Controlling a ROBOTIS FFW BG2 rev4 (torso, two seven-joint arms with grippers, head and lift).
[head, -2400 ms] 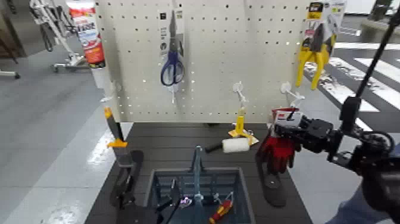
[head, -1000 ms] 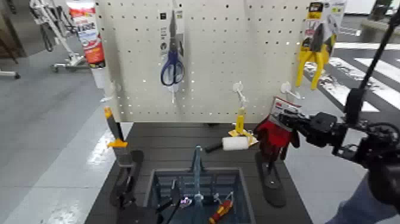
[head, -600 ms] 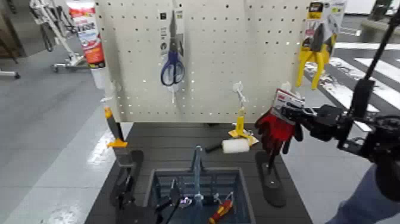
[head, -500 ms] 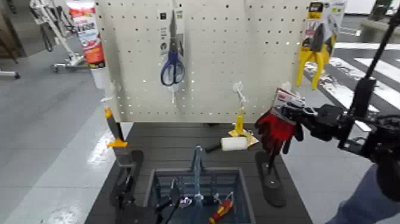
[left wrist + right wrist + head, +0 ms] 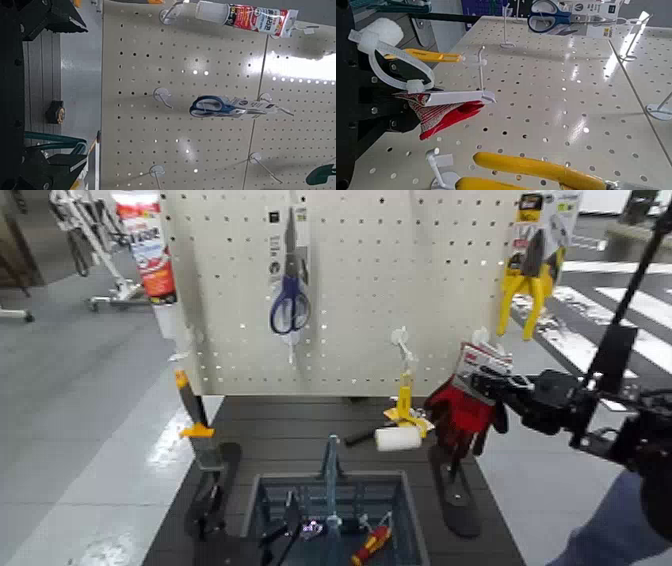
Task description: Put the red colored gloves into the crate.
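Note:
The red colored gloves (image 5: 461,416) hang in the air beside the pegboard's lower right corner, their red-and-white header card (image 5: 478,362) tilted at the top. My right gripper (image 5: 489,380) reaches in from the right and is shut on that card. In the right wrist view, the gloves (image 5: 447,116) droop from the card (image 5: 455,97) just in front of the right gripper (image 5: 409,103). The crate (image 5: 262,490), grey-blue with an upright handle (image 5: 330,475), stands lower and to the left at the table's front, with small tools inside. The left gripper (image 5: 79,89) faces the pegboard, its fingers wide apart.
The pegboard (image 5: 380,300) carries blue scissors (image 5: 289,300), a tube (image 5: 146,245), yellow pliers (image 5: 530,275) and bare hooks (image 5: 402,345). A white paint roller (image 5: 396,437) hangs from a hook beside the gloves. A black stand foot (image 5: 455,490) lies below them, and an orange-and-black scraper hangs at the left.
Since the earliest frame the right gripper has lifted the gloves and tilted them. Over the last second they have stayed almost in place, shifting only slightly.

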